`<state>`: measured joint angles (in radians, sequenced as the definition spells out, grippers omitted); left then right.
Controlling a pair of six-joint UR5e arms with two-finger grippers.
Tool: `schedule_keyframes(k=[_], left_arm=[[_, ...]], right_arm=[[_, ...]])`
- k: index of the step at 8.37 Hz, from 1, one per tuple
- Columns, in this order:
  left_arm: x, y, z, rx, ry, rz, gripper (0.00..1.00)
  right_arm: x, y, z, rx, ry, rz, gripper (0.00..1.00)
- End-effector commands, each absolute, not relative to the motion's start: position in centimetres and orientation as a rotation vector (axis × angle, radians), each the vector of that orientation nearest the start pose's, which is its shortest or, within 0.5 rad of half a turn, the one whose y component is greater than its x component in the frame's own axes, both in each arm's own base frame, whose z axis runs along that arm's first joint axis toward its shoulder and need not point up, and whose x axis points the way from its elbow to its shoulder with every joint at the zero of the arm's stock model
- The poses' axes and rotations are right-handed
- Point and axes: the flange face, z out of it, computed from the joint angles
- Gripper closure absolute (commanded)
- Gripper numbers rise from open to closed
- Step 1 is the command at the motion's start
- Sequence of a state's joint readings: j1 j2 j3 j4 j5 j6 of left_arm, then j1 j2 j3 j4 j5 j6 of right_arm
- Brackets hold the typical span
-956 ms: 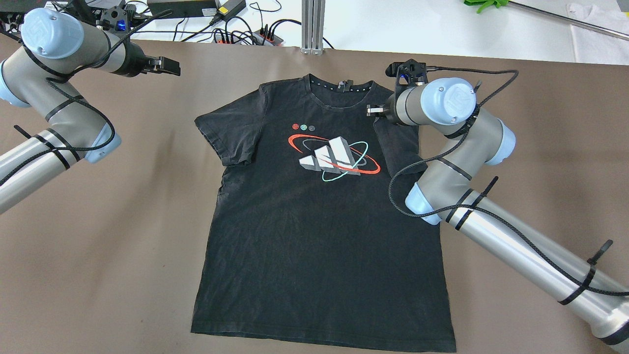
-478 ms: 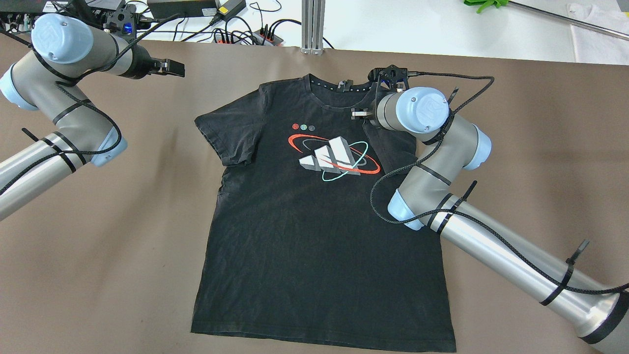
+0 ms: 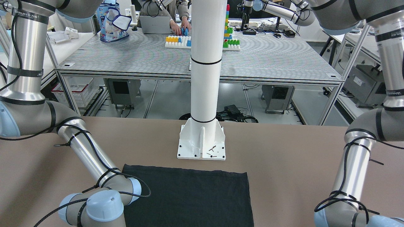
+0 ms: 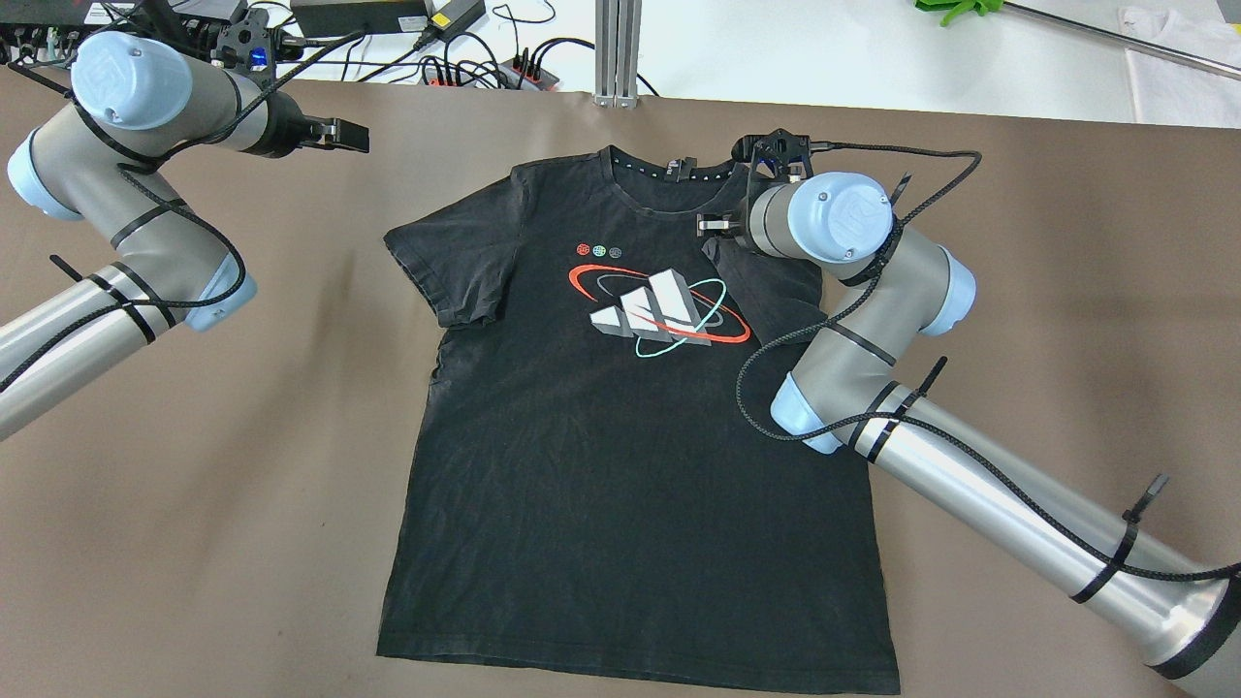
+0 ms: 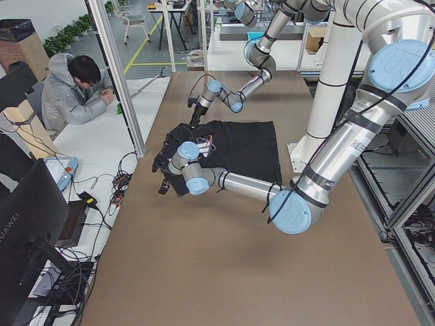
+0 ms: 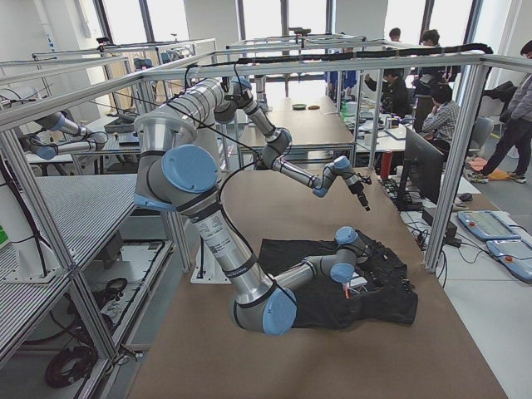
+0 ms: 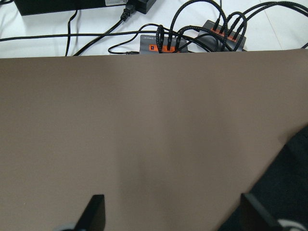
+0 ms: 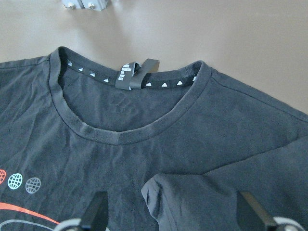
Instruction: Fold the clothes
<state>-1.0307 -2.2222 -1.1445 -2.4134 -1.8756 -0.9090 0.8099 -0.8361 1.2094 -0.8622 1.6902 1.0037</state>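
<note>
The clothes are a black T-shirt (image 4: 620, 436) with a red, white and teal print, lying flat and face up on the brown table. Its right-hand sleeve (image 4: 771, 286) is folded inward over the chest. My right gripper (image 4: 706, 225) hovers open just below the collar (image 8: 122, 137), and the folded sleeve's corner (image 8: 156, 192) lies between its wide-apart fingers (image 8: 96, 214). My left gripper (image 4: 351, 138) is open over bare table, up and to the left of the shirt. Only a dark edge of the shirt (image 7: 288, 183) shows in the left wrist view.
A white pole's base plate (image 3: 202, 142) stands just behind the shirt's hem (image 3: 189, 171). Power strips and cables (image 4: 485, 68) lie past the far table edge beside an aluminium post (image 4: 617, 58). A person (image 5: 75, 95) sits at a desk beyond that edge.
My right gripper has shifted left over the shirt's chest, near the folded sleeve. My left gripper has crept a little to the right.
</note>
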Motion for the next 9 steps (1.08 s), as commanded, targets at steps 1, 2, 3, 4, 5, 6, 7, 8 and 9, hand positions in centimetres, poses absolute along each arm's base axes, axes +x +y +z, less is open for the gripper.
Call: schedule_keyframes(k=[1, 2, 3, 4, 5, 6, 7, 8, 9], left_arm=[[32.5, -70.2, 36.8, 0.593, 0.960, -0.189, 0.00], [35.4, -68.5, 36.7, 0.572, 1.009, -0.190, 0.00], [37.8, -67.3, 36.3, 0.552, 1.027, -0.198, 0.00], [40.1, -66.2, 36.7, 0.570, 1.004, -0.197, 0.00], [40.9, -65.9, 37.4, 0.579, 0.979, -0.187, 0.00], [41.0, -66.1, 38.0, 0.587, 0.961, -0.161, 0.00], [41.1, -66.1, 38.2, 0.598, 0.948, -0.134, 0.00], [41.2, -66.2, 38.8, 0.592, 0.941, -0.131, 0.00], [41.4, -66.2, 39.4, 0.590, 0.928, -0.120, 0.00]], right_arm=[[-44.0, -65.5, 29.8, 0.572, -0.925, 0.150, 0.06], [-43.2, -65.3, 30.4, 0.555, -0.935, 0.146, 0.06], [-42.1, -64.7, 31.3, 0.553, -0.935, 0.149, 0.06], [-41.8, -64.4, 31.7, 0.554, -0.936, 0.149, 0.06], [-41.6, -64.2, 31.9, 0.554, -0.936, 0.149, 0.06], [-41.6, -64.1, 31.8, 0.555, -0.937, 0.149, 0.06], [-41.3, -63.8, 32.1, 0.556, -0.938, 0.149, 0.06], [-41.0, -63.5, 32.4, 0.557, -0.939, 0.148, 0.06], [-41.0, -63.5, 32.4, 0.557, -0.937, 0.150, 0.06]])
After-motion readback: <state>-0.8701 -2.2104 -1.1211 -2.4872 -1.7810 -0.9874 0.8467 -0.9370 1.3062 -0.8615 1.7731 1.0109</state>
